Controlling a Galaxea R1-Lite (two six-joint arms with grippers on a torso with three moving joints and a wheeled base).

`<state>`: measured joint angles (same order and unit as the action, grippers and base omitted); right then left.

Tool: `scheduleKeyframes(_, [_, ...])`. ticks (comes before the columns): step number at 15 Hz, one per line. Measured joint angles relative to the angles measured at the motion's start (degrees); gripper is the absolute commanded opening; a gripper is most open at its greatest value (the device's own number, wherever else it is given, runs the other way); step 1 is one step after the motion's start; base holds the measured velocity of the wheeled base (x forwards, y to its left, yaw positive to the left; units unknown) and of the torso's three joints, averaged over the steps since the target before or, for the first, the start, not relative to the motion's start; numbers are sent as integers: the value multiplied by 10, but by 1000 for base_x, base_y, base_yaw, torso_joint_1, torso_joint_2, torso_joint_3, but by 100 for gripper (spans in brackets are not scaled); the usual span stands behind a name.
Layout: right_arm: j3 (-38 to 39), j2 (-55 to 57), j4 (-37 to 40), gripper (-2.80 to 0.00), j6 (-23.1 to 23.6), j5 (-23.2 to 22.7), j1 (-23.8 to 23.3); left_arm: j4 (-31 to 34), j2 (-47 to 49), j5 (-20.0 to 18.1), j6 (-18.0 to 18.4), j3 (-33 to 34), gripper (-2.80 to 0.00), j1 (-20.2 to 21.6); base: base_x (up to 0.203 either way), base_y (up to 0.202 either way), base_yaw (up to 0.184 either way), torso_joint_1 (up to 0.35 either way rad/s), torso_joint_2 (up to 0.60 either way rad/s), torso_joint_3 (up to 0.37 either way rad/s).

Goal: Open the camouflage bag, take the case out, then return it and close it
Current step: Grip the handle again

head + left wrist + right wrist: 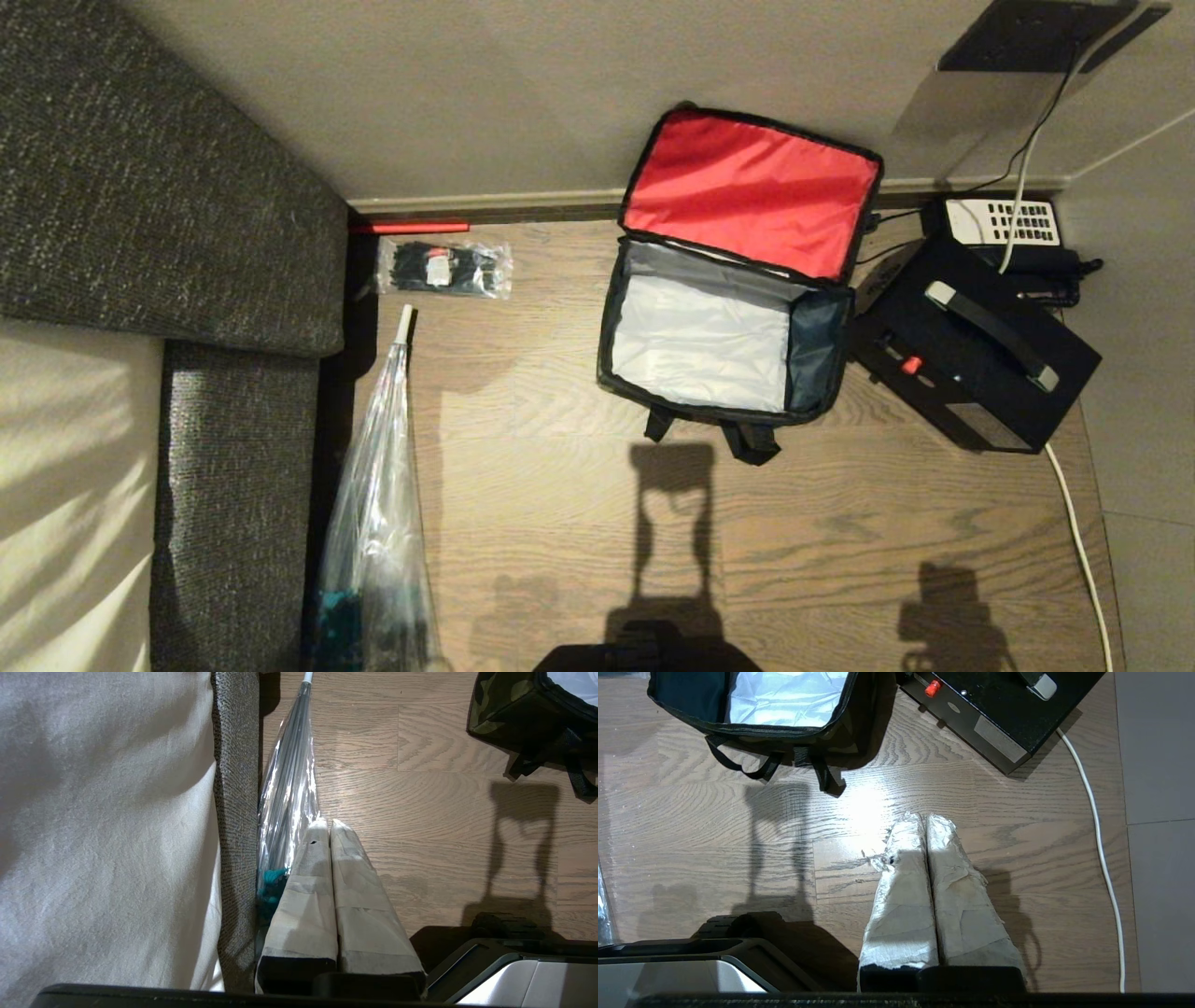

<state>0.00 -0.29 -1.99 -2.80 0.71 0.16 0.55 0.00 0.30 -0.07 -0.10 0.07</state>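
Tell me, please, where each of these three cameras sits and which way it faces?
Head view: on the robot's head, looking down at the wood floor, the open camouflage bag and the case beside it; no arm shows.
Left wrist view: behind the shut left tool, facing the floor beside a sofa and a bagged umbrella.
Right wrist view: behind the shut right tool, facing the floor before bag and case.
Shared: all three show the bag; head and right wrist views share the case's red knob.

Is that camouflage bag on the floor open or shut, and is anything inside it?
Open and empty: the camouflage bag has its red-lined lid flipped back, showing only bare pale lining. The case sits outside, beside it.
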Motion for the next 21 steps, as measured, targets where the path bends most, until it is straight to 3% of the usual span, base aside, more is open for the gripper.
scheduleKeyframes(21, [0, 1, 0, -280, 0, 0, 0, 0, 0, 0, 0, 0, -280, 0, 0, 0, 0, 0, 0, 0])
